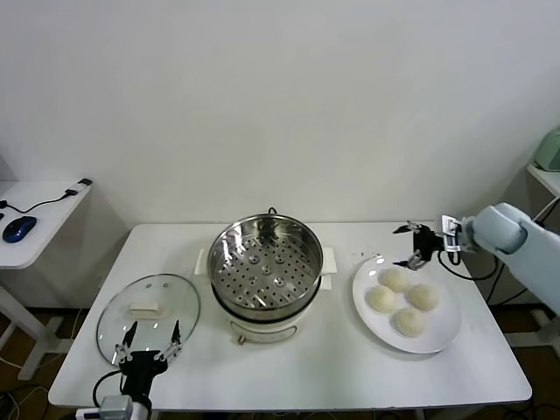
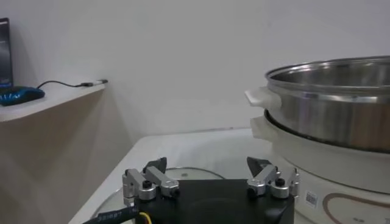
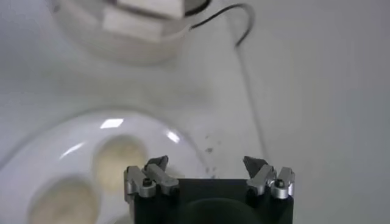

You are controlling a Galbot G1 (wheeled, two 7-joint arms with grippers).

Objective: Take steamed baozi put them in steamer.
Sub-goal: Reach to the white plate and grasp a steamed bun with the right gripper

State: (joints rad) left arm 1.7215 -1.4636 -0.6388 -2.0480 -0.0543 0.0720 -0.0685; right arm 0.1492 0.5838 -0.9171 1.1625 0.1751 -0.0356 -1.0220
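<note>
On the white table [image 1: 332, 367], far left near the front edge, left gripper [image 1: 150, 338] parked over the glass lid [image 1: 147, 315], jaws wide apart, holding nothing. Centre: steamer [image 1: 266, 262], perforated tray bare, no buns in it. Right of it, white plate [image 1: 437, 337] with all four steamed baozi [image 1: 402, 300] clustered together. Right gripper [image 1: 411, 246] hovers above the plate's back rim, just behind the buns, jaws apart, empty, not touching anything.

- Right arm [image 1: 516, 234]: smooth pale blue-grey shell, black cable trailing beneath.
- Both grippers [image 3: 210, 167]: black body, 2 silver finger mounts with dark screws, black tips.
</note>
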